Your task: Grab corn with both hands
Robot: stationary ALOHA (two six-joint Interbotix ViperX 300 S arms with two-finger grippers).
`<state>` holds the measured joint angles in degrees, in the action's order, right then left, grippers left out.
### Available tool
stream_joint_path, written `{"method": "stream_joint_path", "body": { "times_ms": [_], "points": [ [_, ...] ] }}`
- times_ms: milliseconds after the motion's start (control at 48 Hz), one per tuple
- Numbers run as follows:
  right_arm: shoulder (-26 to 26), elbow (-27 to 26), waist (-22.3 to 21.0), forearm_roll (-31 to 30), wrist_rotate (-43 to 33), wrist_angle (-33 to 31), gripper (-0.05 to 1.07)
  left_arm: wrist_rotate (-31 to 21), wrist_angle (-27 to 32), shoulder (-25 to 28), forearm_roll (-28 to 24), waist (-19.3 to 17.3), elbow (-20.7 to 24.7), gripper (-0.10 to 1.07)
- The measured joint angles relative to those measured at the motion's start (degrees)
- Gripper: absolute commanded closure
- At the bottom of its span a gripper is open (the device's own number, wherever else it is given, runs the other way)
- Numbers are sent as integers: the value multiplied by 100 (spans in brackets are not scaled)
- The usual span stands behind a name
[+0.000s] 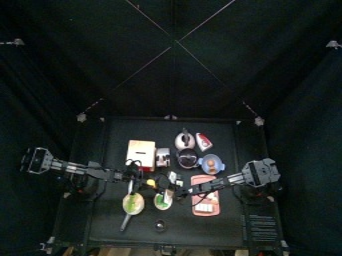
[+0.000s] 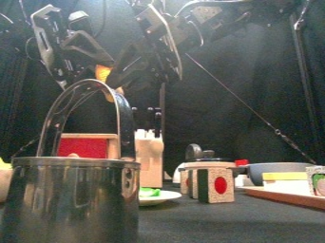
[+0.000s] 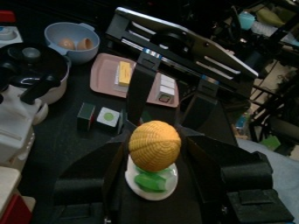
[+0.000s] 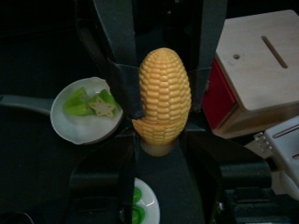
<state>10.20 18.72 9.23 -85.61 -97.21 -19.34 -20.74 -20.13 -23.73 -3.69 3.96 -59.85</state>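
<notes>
The bright-yellow oblong corn cob (image 4: 163, 94) is held off the black table (image 1: 107, 135), above its front-middle area, gripped from both ends. In the right wrist view the cob stands lengthwise between the right gripper's (image 4: 163, 105) black fingers (image 4: 119, 52), which are clenched against its two long sides. In the left wrist view the rounded end of the cob (image 3: 155, 144) faces the camera, seated between the left gripper's (image 3: 155, 149) fingers (image 3: 107, 156), which press on either flank.

From above, the left arm reaches in from the left edge and the right arm from the right, their ends meeting near the table's middle, low and nearly level.

Below the cob sits a white round dish of green pieces (image 4: 84, 109). A pale-tan square wooden box (image 4: 260, 66) lies just beside the right fingers. A pink tray (image 3: 128, 72) and a blue bowl (image 3: 72, 39) lie to the right, the bowl a little farther back.
</notes>
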Motion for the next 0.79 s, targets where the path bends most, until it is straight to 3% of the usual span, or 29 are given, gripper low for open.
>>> {"method": "stream_joint_path", "body": {
  "times_ms": [146, 792],
  "points": [
    [0, 9, 0, 0, 0, 0, 43, 0, -9, 0, -18, -9, 0, 10],
    [0, 62, -18, 44, 9, 9, 43, -9, 0, 0, 53, -123, -9, 10]
  ]
}}
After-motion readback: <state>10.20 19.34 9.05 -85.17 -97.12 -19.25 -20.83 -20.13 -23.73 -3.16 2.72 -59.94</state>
